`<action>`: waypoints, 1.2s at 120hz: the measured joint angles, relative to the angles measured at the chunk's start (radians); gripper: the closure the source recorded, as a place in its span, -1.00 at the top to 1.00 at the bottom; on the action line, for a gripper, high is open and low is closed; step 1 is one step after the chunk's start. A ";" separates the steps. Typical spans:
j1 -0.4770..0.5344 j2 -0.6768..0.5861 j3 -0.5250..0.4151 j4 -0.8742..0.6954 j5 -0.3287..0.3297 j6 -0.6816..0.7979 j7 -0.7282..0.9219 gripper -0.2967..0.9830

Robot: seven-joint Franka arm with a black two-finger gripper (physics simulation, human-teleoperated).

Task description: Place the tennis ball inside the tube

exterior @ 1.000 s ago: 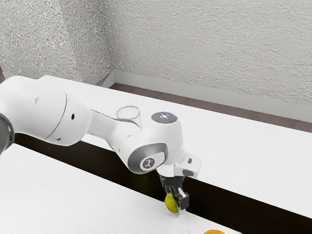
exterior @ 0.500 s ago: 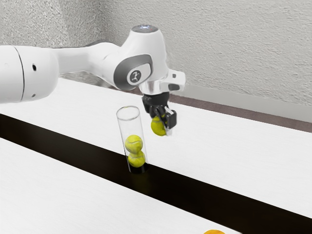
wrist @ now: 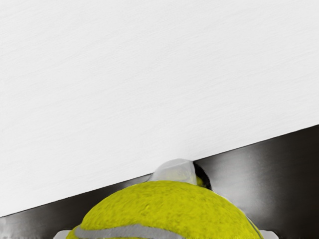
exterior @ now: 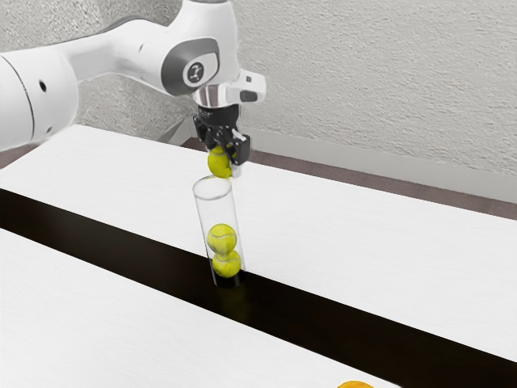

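My gripper [exterior: 222, 158] is up above the tube in the exterior view, shut on a yellow-green tennis ball [exterior: 219, 162]. That ball hangs just over the open rim of the clear upright tube [exterior: 213, 204], apart from it. Two more tennis balls, an upper one [exterior: 222, 238] and a lower one [exterior: 227, 263], are stacked inside the tube. Seen from the hand, the held ball [wrist: 167, 211] covers much of the tube [wrist: 174, 170] beneath it.
The tube stands on a dark strip [exterior: 323, 314] that runs across the white table [exterior: 363, 250]. An orange object [exterior: 355, 385] lies at the exterior view's bottom edge. A textured wall [exterior: 380, 81] rises behind.
My gripper has lifted the ball up from the near part of the table and carried it toward the exterior view's left, over the tube. The tube and its two balls stand as before.
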 joint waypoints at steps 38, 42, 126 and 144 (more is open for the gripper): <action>0.001 -0.116 0.009 -0.156 0.015 -0.017 0.022 0.01; 0.001 -0.120 0.009 -0.166 0.016 -0.016 0.023 0.01; 0.001 -0.123 0.009 -0.164 0.010 0.000 0.049 0.45; 0.015 -0.247 0.045 -0.141 -0.004 -0.070 0.031 0.49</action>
